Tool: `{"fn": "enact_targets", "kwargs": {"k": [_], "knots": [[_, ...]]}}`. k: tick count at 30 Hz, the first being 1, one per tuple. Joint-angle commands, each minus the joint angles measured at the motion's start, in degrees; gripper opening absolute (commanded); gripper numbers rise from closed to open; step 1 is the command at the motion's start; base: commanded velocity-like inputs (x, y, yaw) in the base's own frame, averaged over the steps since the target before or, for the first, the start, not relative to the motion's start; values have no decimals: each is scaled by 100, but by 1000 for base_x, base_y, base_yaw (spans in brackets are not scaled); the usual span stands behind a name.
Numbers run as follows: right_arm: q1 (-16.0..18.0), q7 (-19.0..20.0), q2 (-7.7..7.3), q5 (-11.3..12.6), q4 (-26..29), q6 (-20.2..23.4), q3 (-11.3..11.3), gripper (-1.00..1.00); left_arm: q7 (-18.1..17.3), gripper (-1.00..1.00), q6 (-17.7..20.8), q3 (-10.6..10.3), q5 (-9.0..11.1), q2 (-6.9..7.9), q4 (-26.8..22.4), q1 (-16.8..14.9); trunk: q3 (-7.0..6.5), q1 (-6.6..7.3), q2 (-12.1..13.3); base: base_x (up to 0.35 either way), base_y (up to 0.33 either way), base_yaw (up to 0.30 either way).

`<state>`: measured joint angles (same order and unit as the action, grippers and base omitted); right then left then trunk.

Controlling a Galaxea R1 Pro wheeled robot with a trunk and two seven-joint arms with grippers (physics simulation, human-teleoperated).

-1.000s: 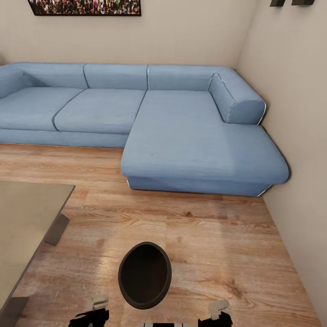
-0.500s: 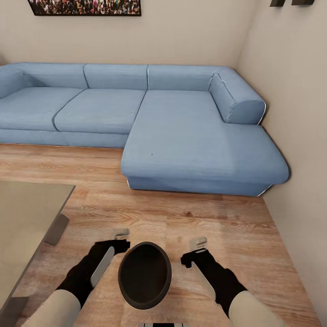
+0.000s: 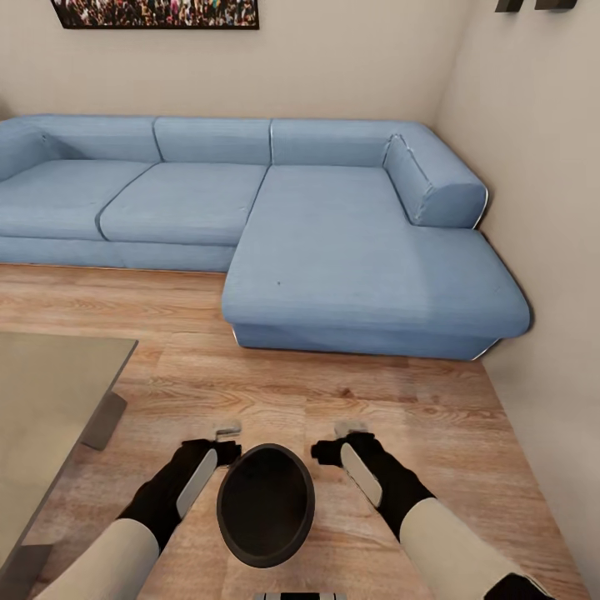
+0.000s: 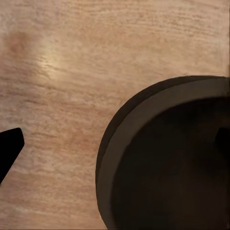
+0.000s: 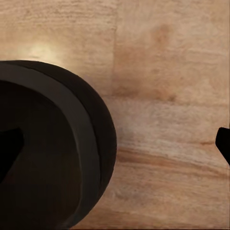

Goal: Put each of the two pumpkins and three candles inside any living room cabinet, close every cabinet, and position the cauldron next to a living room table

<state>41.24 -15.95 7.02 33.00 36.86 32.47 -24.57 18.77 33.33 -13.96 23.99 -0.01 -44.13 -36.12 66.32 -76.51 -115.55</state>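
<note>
We see the round, dark brown-black cauldron [image 3: 266,505] standing upright on the light wooden plank floor [image 3: 400,400], near the robot, with the glass-topped counter [image 3: 50,392] to its left and the blue L-shaped fabric sofa [image 3: 333,242] far behind. The left pincer [image 3: 222,443] and right pincer [image 3: 340,442] flank its rim closely; neither touches it. Each wrist view shows fingertips spread apart, so both pincers are open, gripping nothing.
</note>
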Motion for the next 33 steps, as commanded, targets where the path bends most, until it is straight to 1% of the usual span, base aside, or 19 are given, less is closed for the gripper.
{"fn": "enact_targets", "kwargs": {"k": [1, 2, 3, 5, 8, 12, 16, 17, 19, 20, 22, 23, 26, 30, 33], "knots": [[69, 2, 2, 189, -135, -1, -2, 100, 5, 100, 9, -4, 2, 4, -141, 2, 0, 0, 0, 0, 0, 0], [97, 2, 4, 272, -208, -2, -2, 100, 6, 100, 11, -7, 2, 5, -208, 3, 0, 0, 0, 0, 0, 0], [140, 3, 6, 405, -359, -3, -6, 100, 9, 100, 16, -15, 1, 7, -328, 7, 0, 0, 0, 0, 0, 0], [186, 9, 8, 542, -599, -3, -13, 100, 11, 100, 21, -28, 1, 9, -473, 13, 0, 0, 0, 0, 0, 0], [209, 12, 12, 593, -748, -4, -39, 100, 18, 100, 27, -28, 0, 29, -556, 16, 0, 0, 0, 0, 0, 0], [215, 13, 17, 606, -789, -4, -58, 100, 28, 100, 42, -5, 5, 45, -575, 15, 0, 0, 0, 0, 0, 0], [217, 18, 18, 603, -800, -4, -66, 100, 44, 100, 89, 4, 9, -1, -538, 10, 0, 0, 0, 0, 0, 0], [217, 20, 19, 603, -796, -4, -71, 100, 47, 100, 177, 5, 9, -34, -515, 9, 0, 0, 0, 0, 0, 0], [217, 21, 19, 602, -785, -4, -117, 100, 48, 100, 540, 13, 8, -112, -487, 9, 36, -44, -80, 0, 0, 0], [217, 21, 21, 602, -781, -4, -135, 100, 48, 100, 656, 14, 8, -124, -488, 9, 54, -66, -120, 0, 0, 0], [218, 22, 25, 602, -774, -4, -218, 100, 48, 100, 1088, 19, 4, -153, -509, 8, 90, -110, -201, 0, 0, 0], [218, 22, 26, 602, -772, -4, -259, 100, 48, 100, 1230, 18, 2, -161, -522, 8, 108, -132, -241, 0, 0, 0], [218, 22, 46, 600, -769, -4, -343, 100, 48, 100, 1422, 16, -7, -170, -521, 8, 162, -198, -361, 0, 0, 0], [218, 22, 66, 597, -763, -4, -370, 100, 48, 100, 1457, 22, -15, -145, -514, 8, 234, -286, -521, 0, 0, 0], [212, 101, 82, 601, -746, 2, -396, 100, 48, 100, 1453, 85, -17, -120, -508, 8, 287, -351, -642, 0, 0, 0]]}}
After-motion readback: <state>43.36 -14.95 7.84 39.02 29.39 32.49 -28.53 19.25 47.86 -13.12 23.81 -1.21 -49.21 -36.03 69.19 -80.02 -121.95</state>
